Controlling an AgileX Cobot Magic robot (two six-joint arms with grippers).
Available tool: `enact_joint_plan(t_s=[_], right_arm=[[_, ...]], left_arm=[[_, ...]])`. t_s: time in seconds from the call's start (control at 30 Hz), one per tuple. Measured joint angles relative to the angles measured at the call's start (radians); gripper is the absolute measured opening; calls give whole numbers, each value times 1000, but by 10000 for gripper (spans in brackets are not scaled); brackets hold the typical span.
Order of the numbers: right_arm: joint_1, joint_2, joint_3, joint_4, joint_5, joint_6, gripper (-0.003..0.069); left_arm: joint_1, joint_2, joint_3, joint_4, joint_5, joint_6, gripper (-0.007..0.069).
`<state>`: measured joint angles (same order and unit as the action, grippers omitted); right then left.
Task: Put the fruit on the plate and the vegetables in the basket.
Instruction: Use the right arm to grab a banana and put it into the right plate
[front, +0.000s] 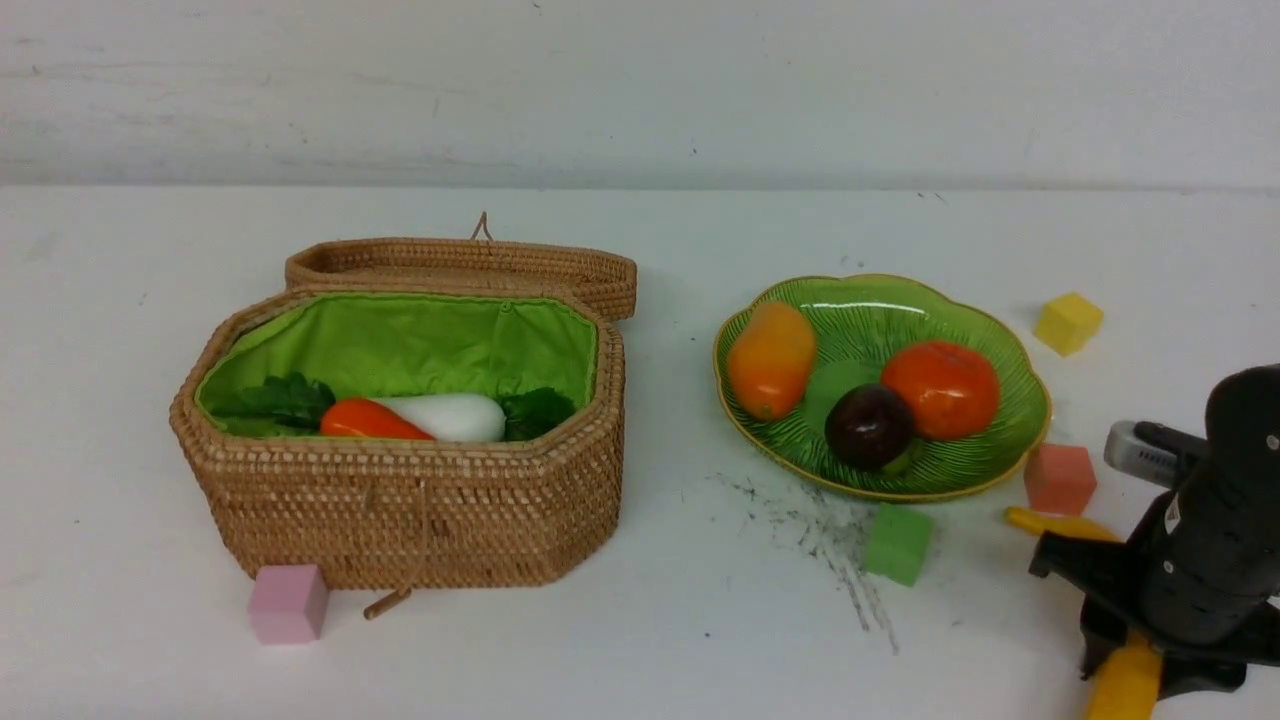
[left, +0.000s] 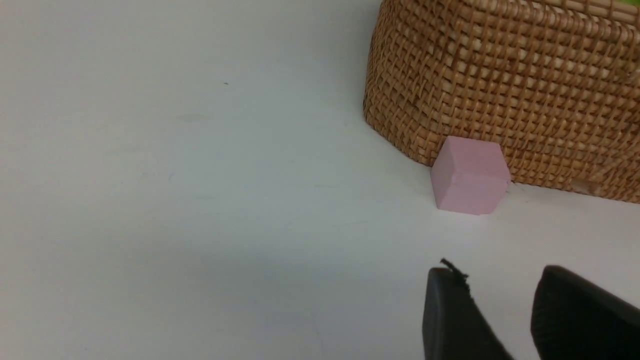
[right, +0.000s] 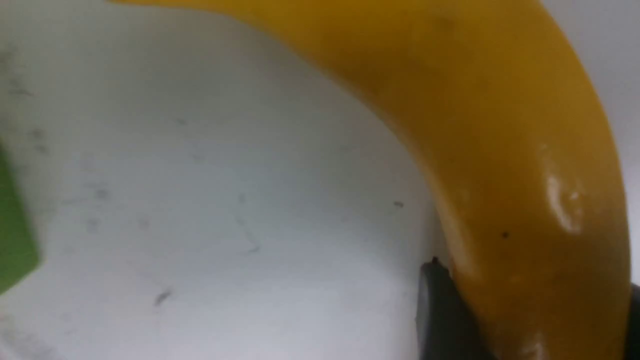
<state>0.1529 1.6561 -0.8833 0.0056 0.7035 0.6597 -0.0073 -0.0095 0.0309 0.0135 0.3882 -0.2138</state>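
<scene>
Closed on the banana (front: 1125, 685) at the table's (front: 700, 620) near-right edge, right gripper (front: 1130, 640) straddles its middle, fingers stopped against it | banana's long axis runs 6 to 11 o'clock | plate (front: 985, 325) lies at 11 o'clock from it, near | left gripper (left: 500, 315) part-open, empty, by the basket (front: 400, 510), farther off.

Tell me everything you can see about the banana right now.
The banana is a curved, glossy yellow toy, plastic-looking, with a few small dark specks. It lies low near the table at the near right, outside the plate, one tip toward the coral cube. The right pincer straddles its middle, one finger against each side.
</scene>
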Motion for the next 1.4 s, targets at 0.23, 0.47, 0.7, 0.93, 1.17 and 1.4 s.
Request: enact_joint_plan(t_s=[0.23, 0.47, 0.7, 0.93, 1.17, 1.4], right_arm=[[0, -154, -35, 84, -36, 0, 320], [10, -96, -266, 238, -194, -88, 320], [48, 208, -622, 335, -204, -263, 320], [51, 457, -867, 339, -104, -284, 333], [51, 484, -890, 339, -85, -286, 500], [51, 471, -896, 343, -19, -286, 568]], left_arm=[[0, 0, 0, 0, 0, 0, 238], [0, 0, 0, 0, 0, 0, 238], [0, 0, 0, 0, 0, 0, 238], [0, 0, 0, 0, 0, 0, 239], [0, 0, 0, 0, 0, 0, 239], [0, 0, 0, 0, 0, 0, 239]])
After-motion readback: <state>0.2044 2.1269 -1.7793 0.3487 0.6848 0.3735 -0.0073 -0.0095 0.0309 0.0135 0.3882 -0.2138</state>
